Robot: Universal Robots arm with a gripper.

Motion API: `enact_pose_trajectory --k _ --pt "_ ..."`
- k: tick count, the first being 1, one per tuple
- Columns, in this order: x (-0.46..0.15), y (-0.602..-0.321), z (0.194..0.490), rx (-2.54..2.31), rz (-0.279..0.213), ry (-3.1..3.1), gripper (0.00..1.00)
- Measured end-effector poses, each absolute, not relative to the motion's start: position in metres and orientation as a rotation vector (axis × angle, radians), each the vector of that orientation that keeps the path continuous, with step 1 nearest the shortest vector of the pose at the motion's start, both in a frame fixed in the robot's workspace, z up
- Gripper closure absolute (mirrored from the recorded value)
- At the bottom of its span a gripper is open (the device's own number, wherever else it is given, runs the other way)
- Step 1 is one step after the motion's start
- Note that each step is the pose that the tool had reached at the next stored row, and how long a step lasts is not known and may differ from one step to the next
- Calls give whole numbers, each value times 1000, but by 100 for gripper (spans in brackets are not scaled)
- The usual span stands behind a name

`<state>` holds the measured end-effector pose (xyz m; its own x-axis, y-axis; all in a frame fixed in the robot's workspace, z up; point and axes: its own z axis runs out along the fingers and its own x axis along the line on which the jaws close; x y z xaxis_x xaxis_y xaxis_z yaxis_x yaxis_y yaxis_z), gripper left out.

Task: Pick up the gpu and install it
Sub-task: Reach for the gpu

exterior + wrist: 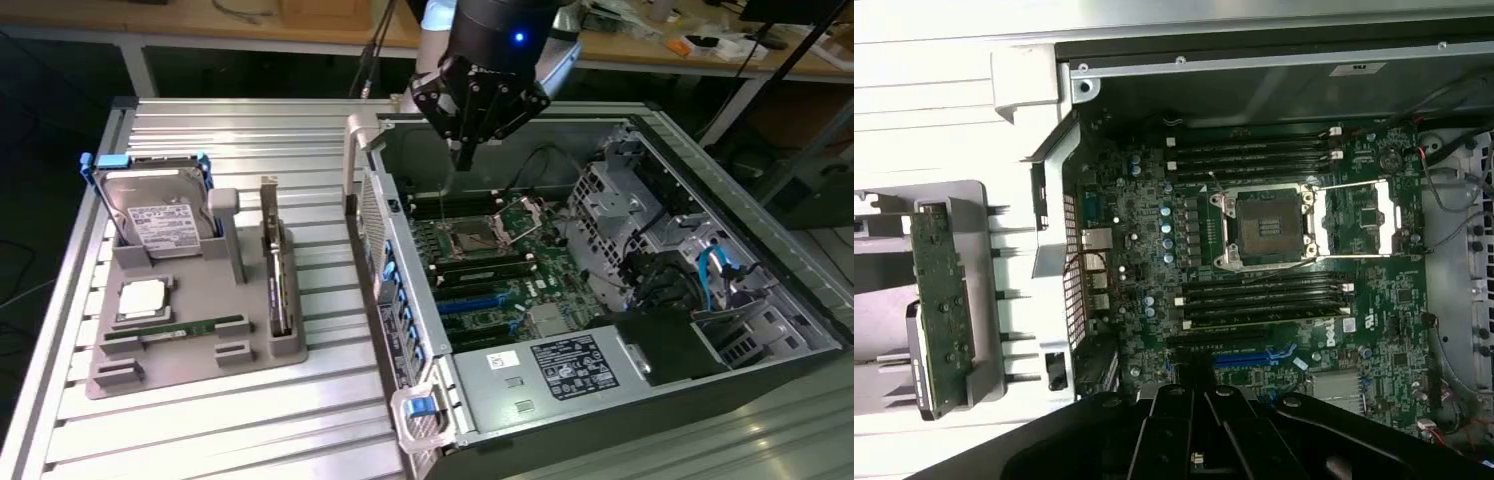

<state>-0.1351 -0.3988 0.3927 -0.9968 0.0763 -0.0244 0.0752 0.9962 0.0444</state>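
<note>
The gpu (pixel 275 262) stands on its edge in a slot of a grey holder (pixel 187 362) on the ribbed metal table (pixel 240 425), towards the exterior view's left. It is just beside the open computer case (pixel 378 200) but outside it. In the wrist view the same card (pixel 940 300) shows its green face in the holder (pixel 989 250).

The gripper (pixel 463 152) hangs over the far end of the case, above the motherboard (pixel 487 270) and well apart from the card. It has nothing in its grasp. It is shut.

By this reading the task is barely begun. The card is not yet picked up, and so not yet installed. The blue card slots (pixel 467 300) on the motherboard look empty, as does the open processor socket (pixel 483 235).

The holder also carries a hard drive (pixel 160 215) standing upright, a processor chip (pixel 144 298) lying flat and a memory stick (pixel 180 328).

Some things stay hidden or unclear:
- The card's lower edge sits down in its slot.
- Its metal bracket is hard to pick out.
- In the wrist view the gripper's (pixel 1194 425) dark body covers part of the motherboard (pixel 1144 300) next to the blue slots (pixel 1254 357).
- The holder runs off the edge of the wrist view.
</note>
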Motion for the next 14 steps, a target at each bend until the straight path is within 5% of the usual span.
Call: enact_pose_trajectory --k 14 --pt "-193 -399 392 118 70 3113 89"
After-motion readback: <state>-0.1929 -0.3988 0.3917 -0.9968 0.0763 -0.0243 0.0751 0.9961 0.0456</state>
